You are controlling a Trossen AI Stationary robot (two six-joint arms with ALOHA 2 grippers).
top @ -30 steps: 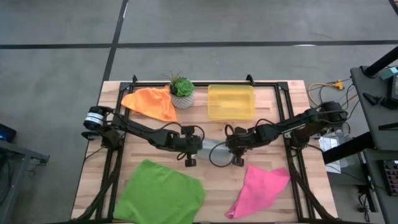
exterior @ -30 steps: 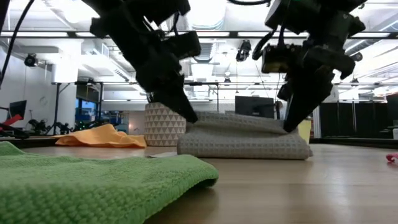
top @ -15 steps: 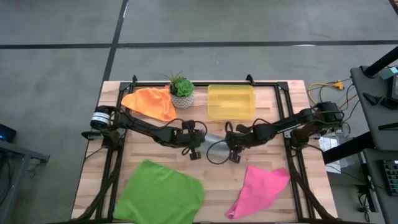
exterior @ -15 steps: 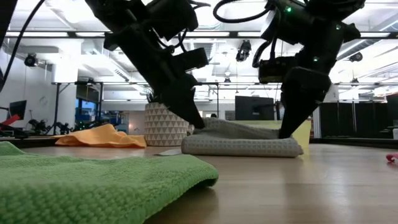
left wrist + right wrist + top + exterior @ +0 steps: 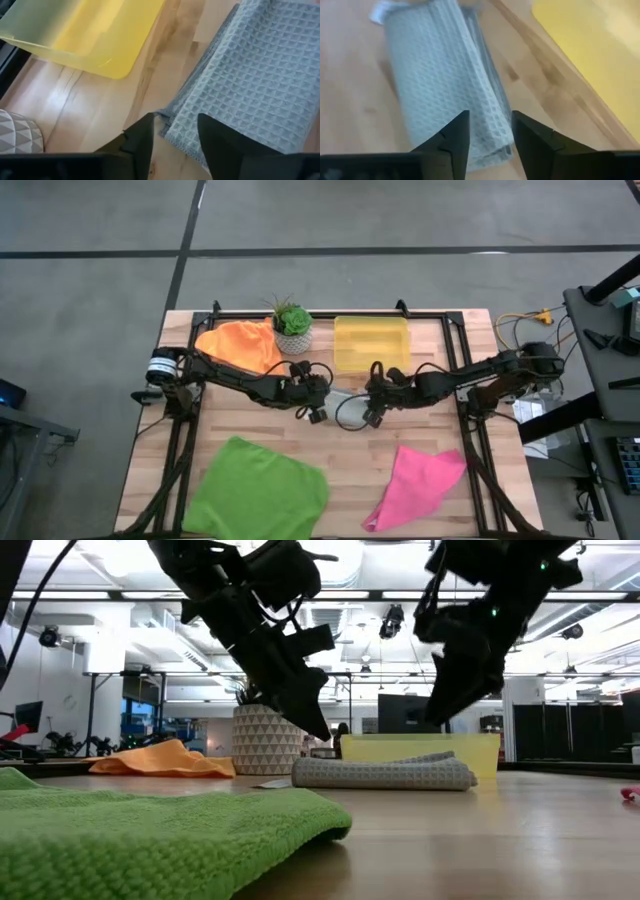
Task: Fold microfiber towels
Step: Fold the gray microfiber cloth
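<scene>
Wood planks make up your pale butcher-block table [image 5: 250, 420], and the cloths sit spaced out on it so each has room to be worked alone. Your bright green microfiber towel [image 5: 257, 488], the largest, lies spread flat at the near left corner, not yet folded. Next in size, the hot pink microfiber towel [image 5: 418, 485] lies rumpled at the near right, one corner trailing toward the edge. At the far left, the orange microfiber towel [image 5: 243, 344] rests in a loose heap just beside the small potted plant in its white patterned pot [image 5: 292, 328]. The translucent yellow plastic bin [image 5: 371, 343] stands at the far middle, likely where folded cloths should go.

Directly in front of that bin lies your light grey waffle-weave towel [image 5: 383, 773], folded into a flat, narrow bundle on the wood; in the high view both arms mostly hide it. Your left gripper [image 5: 174, 140] hovers above one end of it, fingers spread with nothing between them. Your right gripper [image 5: 490, 137] hangs over the other end, fingers likewise apart and empty. With both ends free, the fold looks finished and the bundle rests on its own.
</scene>
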